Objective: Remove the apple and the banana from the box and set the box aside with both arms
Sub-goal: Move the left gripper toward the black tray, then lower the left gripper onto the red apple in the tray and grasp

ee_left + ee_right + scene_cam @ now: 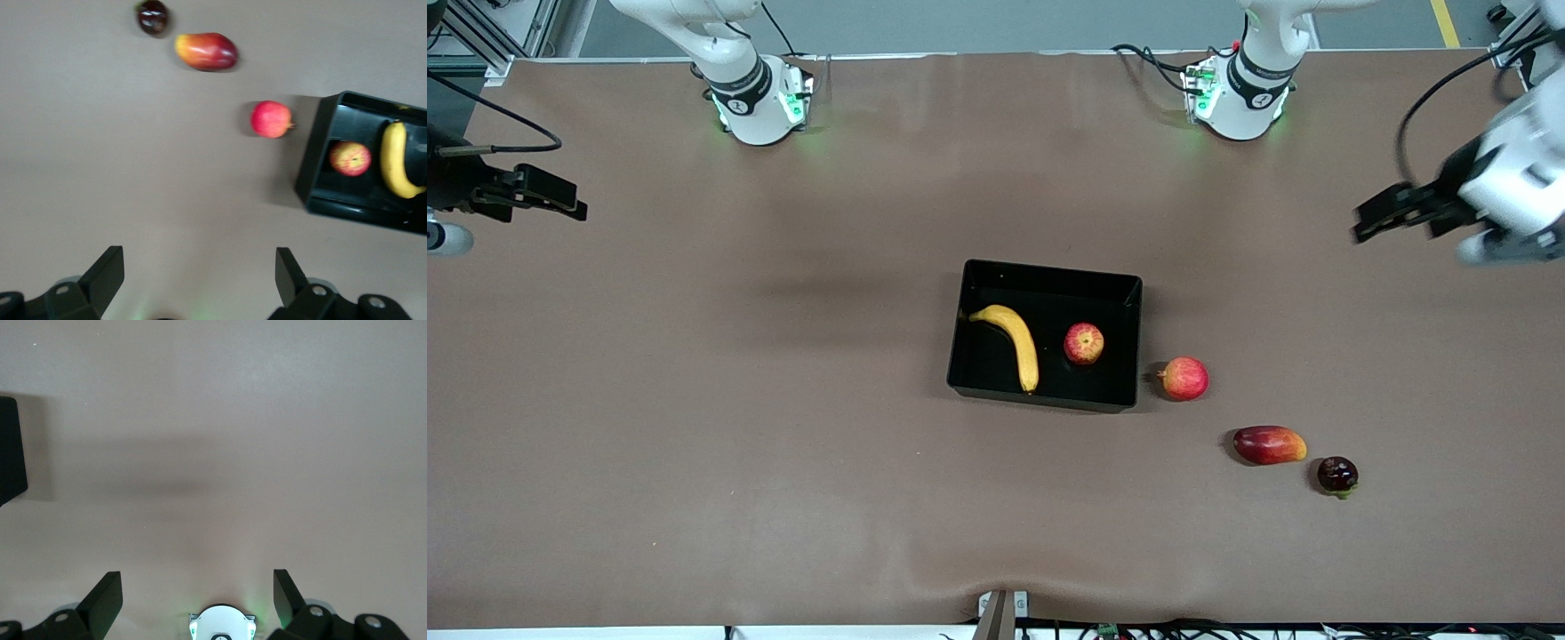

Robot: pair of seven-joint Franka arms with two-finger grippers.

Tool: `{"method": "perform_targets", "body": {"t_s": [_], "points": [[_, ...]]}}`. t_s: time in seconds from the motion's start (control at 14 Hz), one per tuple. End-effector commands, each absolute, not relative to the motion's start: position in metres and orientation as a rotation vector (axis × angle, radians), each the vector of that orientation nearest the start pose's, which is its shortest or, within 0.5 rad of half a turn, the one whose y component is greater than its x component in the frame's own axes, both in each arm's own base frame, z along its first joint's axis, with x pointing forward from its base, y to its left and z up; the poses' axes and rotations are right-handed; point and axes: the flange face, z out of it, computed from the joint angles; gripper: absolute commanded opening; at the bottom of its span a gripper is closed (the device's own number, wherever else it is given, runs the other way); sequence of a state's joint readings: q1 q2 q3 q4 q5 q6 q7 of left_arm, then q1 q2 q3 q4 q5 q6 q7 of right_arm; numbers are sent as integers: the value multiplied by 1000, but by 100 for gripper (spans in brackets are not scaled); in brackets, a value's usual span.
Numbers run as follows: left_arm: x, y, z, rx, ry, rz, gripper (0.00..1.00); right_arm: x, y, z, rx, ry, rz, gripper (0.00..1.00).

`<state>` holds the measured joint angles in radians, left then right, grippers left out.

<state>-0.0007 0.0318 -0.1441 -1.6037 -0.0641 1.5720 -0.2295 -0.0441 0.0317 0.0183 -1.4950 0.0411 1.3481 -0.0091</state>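
Observation:
The black box (1049, 272) sits mid-table with the yellow banana (1016, 343) and the red apple (1084, 343) lying side by side in it. The left wrist view shows the same box (312, 170), banana (395, 160) and apple (350, 159). My left gripper (1362, 224) hangs open over bare table at the left arm's end, with nothing between its fingers (107, 277). My right gripper (569, 206) hangs open and empty over bare table at the right arm's end. In the right wrist view only a corner of the box (10, 450) shows.
Three more fruits lie outside the box toward the left arm's end: a round red one (1184, 378) beside the box wall, then, nearer the front camera, a red-yellow mango (1269, 444) and a small dark fruit (1337, 475). The right arm's base (222, 623) shows at the far table edge in the front view.

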Motion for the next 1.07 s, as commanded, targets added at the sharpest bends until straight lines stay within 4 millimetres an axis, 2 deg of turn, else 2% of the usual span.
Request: {"method": "perform_targets", "body": {"t_s": [0.0,0.21,0.5,0.57,0.71,0.79,1.0], "points": [[571,-161,553,-3199,-196,160,100,537,-11,626,-3081,10,280,100],[574,-240,498,-3192,-271,183,100,537,-11,626,-3081,10,280,100],[563,-318,425,-3091,-458,186,100,537,-11,626,-3080,9,280,100],[560,-335,406,-3063,-502,168,100,536,-12,619,-3076,12,310,100],[560,-356,369,-3031,-548,137,100,533,-37,611,-3058,58,341,100],[562,-362,351,-3016,-590,119,100,534,-42,610,-3049,9,327,100],[558,-380,303,-2947,-657,63,100,540,-32,612,-3059,-32,263,100]]}}
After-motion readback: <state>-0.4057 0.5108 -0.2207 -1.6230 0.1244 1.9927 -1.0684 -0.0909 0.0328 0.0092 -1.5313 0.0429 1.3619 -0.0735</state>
